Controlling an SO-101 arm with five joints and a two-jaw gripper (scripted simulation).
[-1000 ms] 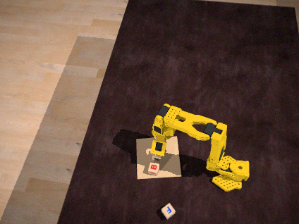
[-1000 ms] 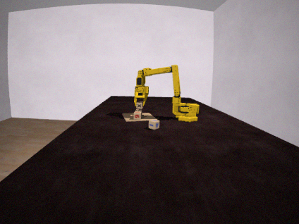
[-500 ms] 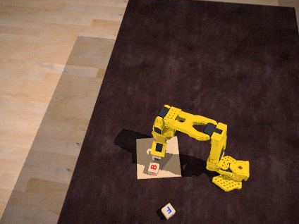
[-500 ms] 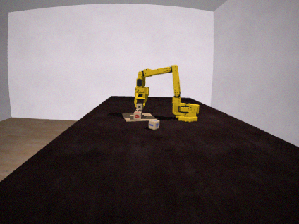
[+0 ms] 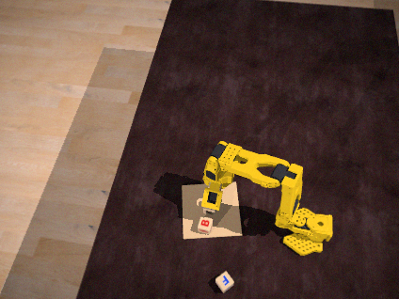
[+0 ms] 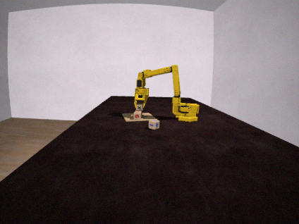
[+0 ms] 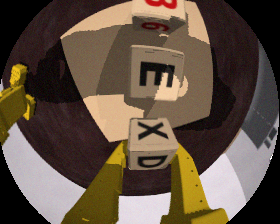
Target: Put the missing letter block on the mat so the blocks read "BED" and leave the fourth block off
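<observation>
In the wrist view my gripper (image 7: 150,155) is shut on a wooden block (image 7: 150,143) that shows a black X and a black D on two faces; I cannot tell if it touches the mat. Beyond it on the tan mat (image 7: 94,53) (image 5: 231,221) (image 6: 127,117) lies the E block (image 7: 156,72), then the B block (image 7: 159,3) (image 5: 205,225) (image 6: 137,115) with its red letter on top. The three line up in a row. In the top view the gripper (image 5: 210,209) (image 6: 139,108) hangs over the mat just behind the B block and hides the E block.
A fourth block (image 5: 225,281) (image 6: 154,125) with a blue letter lies on the dark table top (image 5: 282,73), off the mat toward the front. The robot's yellow base (image 5: 308,233) (image 6: 185,111) stands to the right of the mat.
</observation>
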